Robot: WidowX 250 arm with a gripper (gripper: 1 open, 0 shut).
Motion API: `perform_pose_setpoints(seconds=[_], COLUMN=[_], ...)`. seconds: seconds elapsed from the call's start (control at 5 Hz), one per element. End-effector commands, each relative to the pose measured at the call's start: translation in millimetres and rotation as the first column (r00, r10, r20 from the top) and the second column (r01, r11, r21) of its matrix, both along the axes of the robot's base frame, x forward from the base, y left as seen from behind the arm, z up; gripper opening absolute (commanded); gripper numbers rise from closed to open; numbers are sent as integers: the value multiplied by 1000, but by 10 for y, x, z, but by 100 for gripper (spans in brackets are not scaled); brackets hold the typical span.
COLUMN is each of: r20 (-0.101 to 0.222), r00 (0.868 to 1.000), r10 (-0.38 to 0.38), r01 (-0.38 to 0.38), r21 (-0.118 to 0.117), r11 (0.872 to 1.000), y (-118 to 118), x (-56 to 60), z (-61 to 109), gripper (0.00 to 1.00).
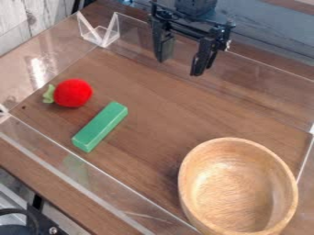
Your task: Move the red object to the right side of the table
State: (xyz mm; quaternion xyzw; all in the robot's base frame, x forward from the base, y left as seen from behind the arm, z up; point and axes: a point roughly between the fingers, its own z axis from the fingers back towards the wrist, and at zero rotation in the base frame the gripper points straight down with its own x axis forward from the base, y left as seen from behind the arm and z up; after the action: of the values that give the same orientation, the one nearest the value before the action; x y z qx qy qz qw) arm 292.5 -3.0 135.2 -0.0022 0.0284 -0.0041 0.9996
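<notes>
Table (221, 101) — red object (73, 92) at left, gripper (181, 57) open, well apart.

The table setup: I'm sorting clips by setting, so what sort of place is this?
Probably a robot test bench or lab, not a home: the wood-grain table is fenced by clear acrylic walls, a gripper hangs open above it, and only toy-like props lie there: red object, green block, wooden bowl.

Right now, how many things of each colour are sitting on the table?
Red: 1, the red toy fruit
Green: 1, the green rectangular block
Light wood: 1, the wooden bowl
Total: 3
</notes>
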Motion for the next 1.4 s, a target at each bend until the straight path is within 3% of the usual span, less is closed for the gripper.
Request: perform_pose_setpoints(seconds=[0.0, 0.2, 0.4, 0.6, 1.0, 1.2], r20=[-36, -42, -23, 16, 48, 49], r00=[997, 988, 974, 972, 979, 966], r10=[-64, -150, -224, -233, -200, -254], r01=[64, 151, 225, 232, 199, 254], r21=[2, 16, 29, 40, 23, 1], r11=[998, 988, 974, 972, 980, 967], y=[115, 492, 936, 1248, 1649, 1629], x=[-37, -187, -325, -471, -563, -511], z=[-203, -307, -366, -307, -305, -372], gripper=[100, 100, 100, 100, 100, 100])
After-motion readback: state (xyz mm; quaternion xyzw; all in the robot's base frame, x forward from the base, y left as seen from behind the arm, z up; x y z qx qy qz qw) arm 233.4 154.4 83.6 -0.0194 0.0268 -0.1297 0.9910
